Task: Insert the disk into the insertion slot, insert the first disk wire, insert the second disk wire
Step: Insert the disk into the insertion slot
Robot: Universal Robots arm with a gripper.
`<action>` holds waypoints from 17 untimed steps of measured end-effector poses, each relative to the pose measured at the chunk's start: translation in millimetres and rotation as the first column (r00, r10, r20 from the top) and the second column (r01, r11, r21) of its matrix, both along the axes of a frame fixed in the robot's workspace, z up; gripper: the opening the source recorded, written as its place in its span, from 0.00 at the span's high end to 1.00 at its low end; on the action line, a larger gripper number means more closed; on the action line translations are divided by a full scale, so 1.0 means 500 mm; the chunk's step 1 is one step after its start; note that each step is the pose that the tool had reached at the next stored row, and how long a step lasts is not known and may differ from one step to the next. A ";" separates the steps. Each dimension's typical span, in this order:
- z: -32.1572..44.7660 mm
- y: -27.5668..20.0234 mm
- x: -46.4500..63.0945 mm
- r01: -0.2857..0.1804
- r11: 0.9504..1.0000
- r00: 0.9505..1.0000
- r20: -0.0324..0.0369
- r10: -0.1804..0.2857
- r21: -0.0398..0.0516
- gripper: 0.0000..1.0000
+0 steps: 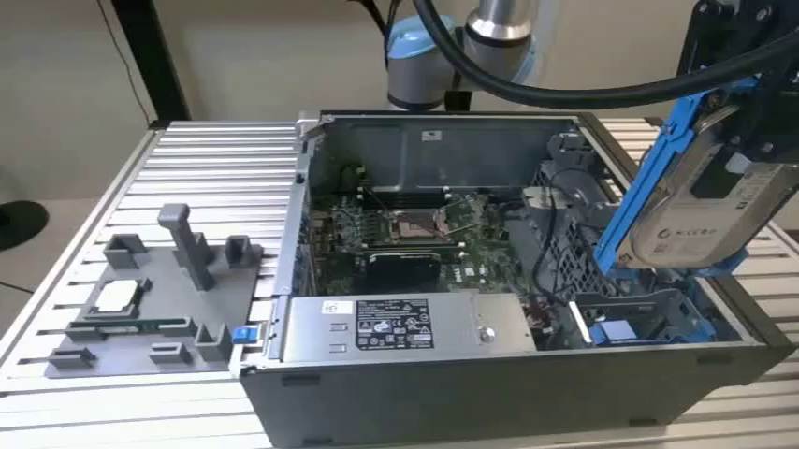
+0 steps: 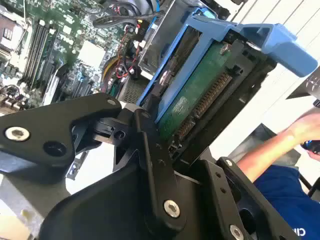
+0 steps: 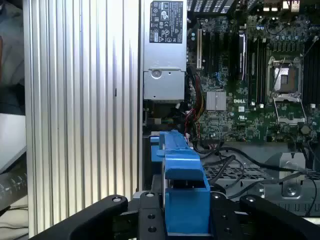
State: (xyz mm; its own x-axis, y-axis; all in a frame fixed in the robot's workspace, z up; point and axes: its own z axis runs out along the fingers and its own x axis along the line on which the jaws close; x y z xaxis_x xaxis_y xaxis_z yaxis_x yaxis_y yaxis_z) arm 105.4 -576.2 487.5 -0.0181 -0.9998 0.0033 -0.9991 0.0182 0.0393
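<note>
My gripper (image 1: 747,154) is shut on the disk (image 1: 699,220), a silver-grey drive with a white label in a bright blue carrier frame. The disk hangs tilted, nearly on edge, above the open computer case at the exterior view's right. Below it lies the insertion slot (image 1: 643,318), a dark-grey bay with a small blue tab (image 1: 612,332); disk and slot are apart. In the second wrist view the disk (image 2: 200,95) shows its green circuit board and connector, held in the gripper (image 2: 185,145). In the first wrist view the blue carrier (image 3: 182,185) sits between the gripper's (image 3: 185,220) black fingers.
Inside the case are the grey labelled power-supply box (image 1: 381,327), the motherboard (image 1: 413,234), a perforated cage (image 1: 562,248) and loose wires (image 1: 544,313). A grey fixture (image 1: 150,309) stands on the ribbed table at the exterior view's left. A person's arm (image 2: 280,150) is beyond the case.
</note>
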 end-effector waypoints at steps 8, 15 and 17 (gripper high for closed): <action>-0.002 0.0000 0.000 0.000 1.000 1.000 0.000 0.000 0.000 1.00; -0.009 -0.0001 0.002 0.000 1.000 1.000 0.000 0.000 0.000 1.00; -0.011 -0.0001 0.004 0.000 1.000 1.000 0.000 0.000 0.000 1.00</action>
